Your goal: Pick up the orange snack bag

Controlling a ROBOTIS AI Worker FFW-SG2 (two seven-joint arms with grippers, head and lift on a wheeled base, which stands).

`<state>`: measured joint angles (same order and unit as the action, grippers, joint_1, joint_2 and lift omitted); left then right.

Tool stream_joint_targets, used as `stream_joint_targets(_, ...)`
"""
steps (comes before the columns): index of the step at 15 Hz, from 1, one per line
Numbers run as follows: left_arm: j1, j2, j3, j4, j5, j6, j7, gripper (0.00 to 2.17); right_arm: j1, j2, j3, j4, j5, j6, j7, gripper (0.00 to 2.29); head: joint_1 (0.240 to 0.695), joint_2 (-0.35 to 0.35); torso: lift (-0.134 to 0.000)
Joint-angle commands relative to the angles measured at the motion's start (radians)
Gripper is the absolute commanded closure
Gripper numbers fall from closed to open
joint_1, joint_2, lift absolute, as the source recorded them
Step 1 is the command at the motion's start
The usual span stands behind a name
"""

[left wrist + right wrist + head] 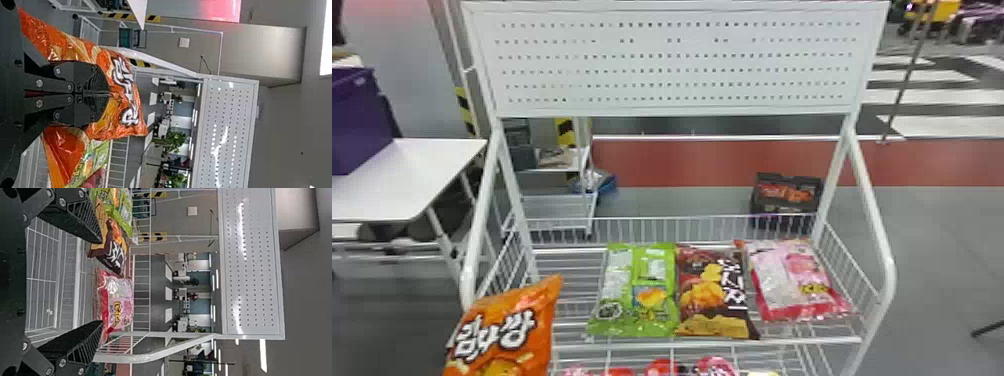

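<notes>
Orange snack bag hung approx. upright by shelf's L front, pinched in L gripper. Pick looked done, bag prob. clear of wire; only steady hold left. Head view gave printed front + green bag, brown bag, pink bag in row; L wrist view, grip itself; R wrist view, R gripper, wide, holding nothing.

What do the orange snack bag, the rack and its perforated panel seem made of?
Orange snack bag: likely printed plastic film, glossy, with creases and highlights. Rack: probably white-painted metal, judging by thin wires and bent tubing. Perforated panel: likely painted sheet metal, smooth, with bright reflections; plastic possible.
</notes>
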<state>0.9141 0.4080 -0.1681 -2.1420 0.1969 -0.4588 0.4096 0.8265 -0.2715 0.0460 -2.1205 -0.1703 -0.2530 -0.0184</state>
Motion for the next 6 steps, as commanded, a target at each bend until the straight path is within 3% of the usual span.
stream_joint_targets(1,0.000,0.000,0.002,0.001,-0.004,-0.002,0.000,1.44,0.000,0.000,0.000,-0.001,0.000,-0.002,0.000,0.17,0.499,0.000,0.000)
stream_joint_targets(6,0.000,0.000,0.005,0.005,-0.004,-0.002,0.001,1.45,-0.001,0.000,0.000,0.001,0.000,-0.002,0.000,0.17,0.499,0.000,0.000)
